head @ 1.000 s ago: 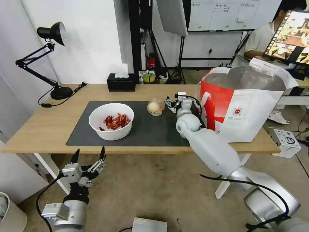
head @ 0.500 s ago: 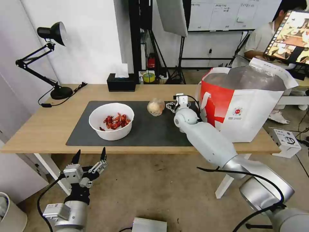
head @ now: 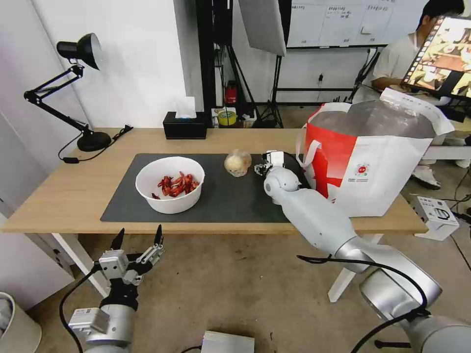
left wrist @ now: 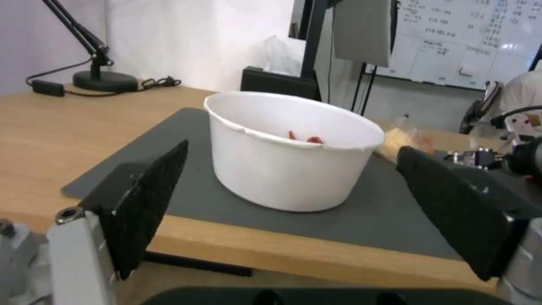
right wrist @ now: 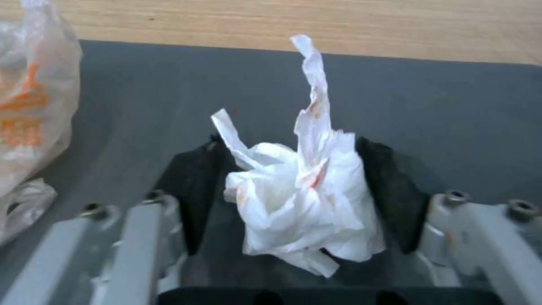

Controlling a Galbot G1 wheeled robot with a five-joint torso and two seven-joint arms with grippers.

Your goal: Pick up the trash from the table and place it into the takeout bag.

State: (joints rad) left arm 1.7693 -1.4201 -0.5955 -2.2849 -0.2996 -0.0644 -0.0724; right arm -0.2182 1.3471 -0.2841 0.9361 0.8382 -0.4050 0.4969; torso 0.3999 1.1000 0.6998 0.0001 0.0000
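The right gripper (right wrist: 294,199) is now closing on the crumpled tissue (right wrist: 302,203) at the mat's (head: 221,196) right end beside the takeout bag (head: 373,166), having shifted toward the wrapped lump (head: 238,163); bagging is pending. The left gripper (head: 137,240) is hanging released below the table's (head: 73,196) front edge.

Right claw (head: 262,165) beside wrapped lump (head: 238,163), bowl (head: 170,184)

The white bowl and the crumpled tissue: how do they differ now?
The white bowl is rigid and round; the crumpled tissue is soft and shapeless. The bowl stands free on the grey mat, holding red shells, while the tissue sits between the right hand's closing jaws. The left hand hangs open below the table edge. Both are white.
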